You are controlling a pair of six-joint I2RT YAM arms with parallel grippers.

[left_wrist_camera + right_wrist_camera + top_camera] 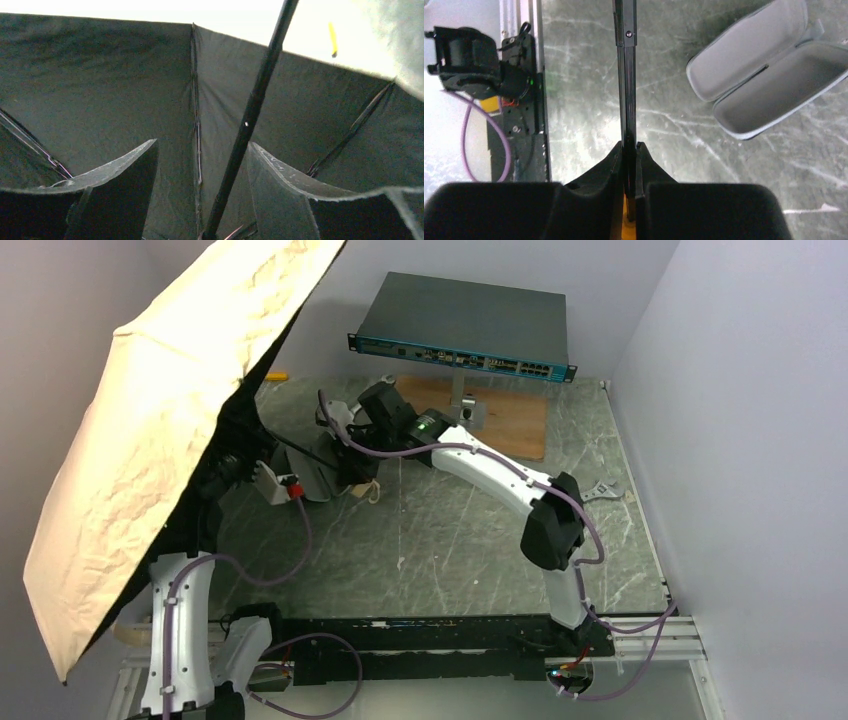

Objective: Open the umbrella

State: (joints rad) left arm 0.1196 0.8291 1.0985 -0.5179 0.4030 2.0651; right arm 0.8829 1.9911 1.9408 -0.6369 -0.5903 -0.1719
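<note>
The umbrella (170, 440) stands spread wide at the left, its cream canopy tilted over the left arm. In the left wrist view I see its black lining (100, 90), thin ribs (196, 100) and black shaft (250, 115). My left gripper (202, 142) is open under the canopy. The shaft runs through the gap between its fingers, close to the right one, with no grip on it. In the top view the canopy hides this gripper. My right gripper (629, 145) is shut on the shaft (625, 75), well above the table near the middle (350, 470).
A dark network switch (465, 325) sits raised at the back over a wooden board (500, 415). An open grey case (764, 70) lies on the table beside the right gripper. A yellow item (275, 375) lies at the back left. Walls close in left and right.
</note>
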